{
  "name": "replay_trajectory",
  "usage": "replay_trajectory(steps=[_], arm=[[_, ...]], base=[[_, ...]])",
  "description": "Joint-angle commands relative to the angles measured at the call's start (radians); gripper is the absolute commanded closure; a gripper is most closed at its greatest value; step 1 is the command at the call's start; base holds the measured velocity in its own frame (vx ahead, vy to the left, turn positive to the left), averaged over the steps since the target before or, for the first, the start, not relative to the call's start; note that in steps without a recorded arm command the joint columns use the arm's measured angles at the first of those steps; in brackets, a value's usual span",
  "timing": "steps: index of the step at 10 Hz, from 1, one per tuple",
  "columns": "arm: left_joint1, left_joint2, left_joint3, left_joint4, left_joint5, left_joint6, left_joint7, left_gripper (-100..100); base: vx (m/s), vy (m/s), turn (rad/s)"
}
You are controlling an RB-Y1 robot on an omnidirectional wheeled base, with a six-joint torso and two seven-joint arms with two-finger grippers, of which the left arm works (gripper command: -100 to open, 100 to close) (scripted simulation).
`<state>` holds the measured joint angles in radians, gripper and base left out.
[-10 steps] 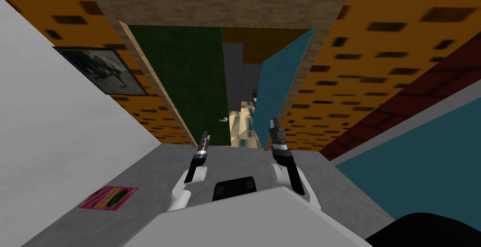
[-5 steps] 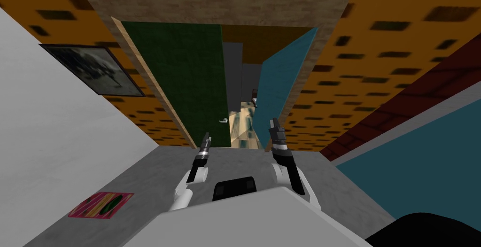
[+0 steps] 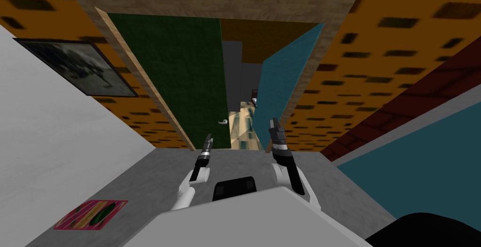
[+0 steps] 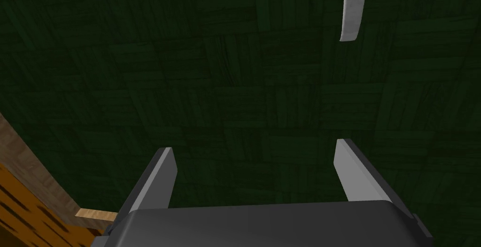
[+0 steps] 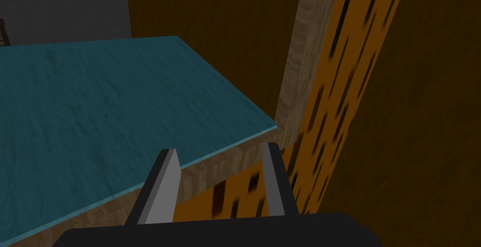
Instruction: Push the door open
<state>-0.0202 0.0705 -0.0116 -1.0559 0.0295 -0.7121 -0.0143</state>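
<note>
Before the green door (image 4: 211,70), my left claw (image 4: 253,145) gapes empty near the handle (image 4: 350,9). Approach step, I judge; next, push forward.

Dark green door (image 4: 235,80) stands as a barrier straight ahead of the left hand (image 4: 253,145). A teal door (image 5: 94,117) and wooden door frame (image 5: 300,70) face the right hand (image 5: 220,148). A narrow gap (image 3: 242,127) lies open between the hands.
</note>
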Motion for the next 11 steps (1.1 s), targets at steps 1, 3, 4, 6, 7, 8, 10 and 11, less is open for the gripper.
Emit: replay_trajectory(steps=[1,3,4,6,7,8,10,11], arm=[[-0.011,-0.001,0.0,0.028,0.001,-0.009,-0.001,-100],[-0.034,-0.006,-0.004,0.088,0.002,-0.02,0.0,-100],[-0.045,-0.009,-0.005,0.117,0.003,-0.025,0.001,-100],[-0.067,-0.014,-0.009,0.174,0.004,-0.036,0.002,-100],[-0.077,-0.017,-0.01,0.201,0.005,-0.041,0.002,-100],[-0.086,-0.02,-0.012,0.225,0.005,-0.046,0.003,-100],[-0.105,-0.026,-0.015,0.274,0.006,-0.055,0.003,-100],[-0.114,-0.029,-0.016,0.299,0.007,-0.06,0.004,-100]], base=[[0.039,0.017,-0.011],[0.062,0.015,-0.029],[0.1,0.036,-0.031],[0.093,0.045,-0.03],[0.089,0.047,-0.034],[0.082,0.044,-0.027],[0.081,0.027,-0.027],[0.079,0.023,-0.027]])
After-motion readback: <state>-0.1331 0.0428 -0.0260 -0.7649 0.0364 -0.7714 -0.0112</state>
